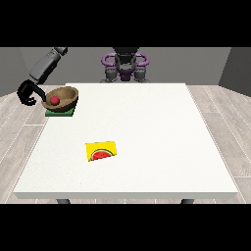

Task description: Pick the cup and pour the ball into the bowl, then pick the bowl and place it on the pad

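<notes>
1. Grey walls, wood-look floor, and a big white table [147, 142] in the middle.
2. Far up at the top, small robot body, purple and grey.
3. Wooden bowl [67, 93] near the table's corner at the view's left, sitting on the green pad [60, 112], a bit tipped and sticking out past the pad on one side.
4. Red ball [54, 101] already inside the bowl.
5. No cup to be seen anywhere.
6. Yellow card with a watermelon slice [101, 150] lying flat, well apart from the bowl, nearer the camera.
7. Black hand at the view's left [26, 94], just beside the bowl's rim, out past the table edge, fingers curled; touching the rim or not, cannot tell.
8. Other hand not in sight.
9. Looks nearly done.
10. Could go wrong: a bump from that hand while pulling away, tipping the bowl off the pad or rolling the ball out, with the table edge so close.
</notes>
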Robot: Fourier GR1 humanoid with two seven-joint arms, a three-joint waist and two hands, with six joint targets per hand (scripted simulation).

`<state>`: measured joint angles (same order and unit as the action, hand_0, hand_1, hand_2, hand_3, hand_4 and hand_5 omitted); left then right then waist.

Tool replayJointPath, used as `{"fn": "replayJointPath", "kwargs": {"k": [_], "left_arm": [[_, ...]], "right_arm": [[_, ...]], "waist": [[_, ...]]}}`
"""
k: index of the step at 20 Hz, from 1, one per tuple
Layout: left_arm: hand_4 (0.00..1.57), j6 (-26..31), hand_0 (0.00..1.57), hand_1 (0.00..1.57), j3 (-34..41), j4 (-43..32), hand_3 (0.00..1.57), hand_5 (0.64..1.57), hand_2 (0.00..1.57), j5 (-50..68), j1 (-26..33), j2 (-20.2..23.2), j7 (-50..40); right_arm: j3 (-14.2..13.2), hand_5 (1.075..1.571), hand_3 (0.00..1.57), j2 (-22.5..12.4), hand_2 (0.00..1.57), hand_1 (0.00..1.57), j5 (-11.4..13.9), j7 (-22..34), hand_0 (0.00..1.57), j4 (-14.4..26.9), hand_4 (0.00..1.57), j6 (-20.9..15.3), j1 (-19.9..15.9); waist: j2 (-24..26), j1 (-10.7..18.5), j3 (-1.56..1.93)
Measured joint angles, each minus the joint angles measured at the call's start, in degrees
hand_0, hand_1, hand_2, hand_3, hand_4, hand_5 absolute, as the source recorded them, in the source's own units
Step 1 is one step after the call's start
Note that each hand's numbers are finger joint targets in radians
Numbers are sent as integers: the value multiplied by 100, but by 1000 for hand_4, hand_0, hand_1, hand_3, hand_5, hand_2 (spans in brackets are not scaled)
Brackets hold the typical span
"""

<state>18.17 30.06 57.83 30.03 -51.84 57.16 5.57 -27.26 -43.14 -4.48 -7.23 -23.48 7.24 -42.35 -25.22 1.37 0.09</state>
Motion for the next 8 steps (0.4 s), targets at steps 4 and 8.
{"fn": "replayJointPath", "kwargs": {"k": [4, 8], "left_arm": [[0, 42, 0, 0, 33, 57, 0, 1515, 0, 95, 55, 20, -22], [0, 34, 0, 0, -14, -21, 0, 1515, 0, 59, 137, -18, 30]], "right_arm": [[-61, 1500, 586, -140, 466, 421, -50, 55, 421, 69, 0, 1, -113], [-94, 1467, 375, -322, 280, 134, -138, 344, 134, 44, 0, 151, -330]], "waist": [[-11, 17, -1], [105, -20, -3]]}}
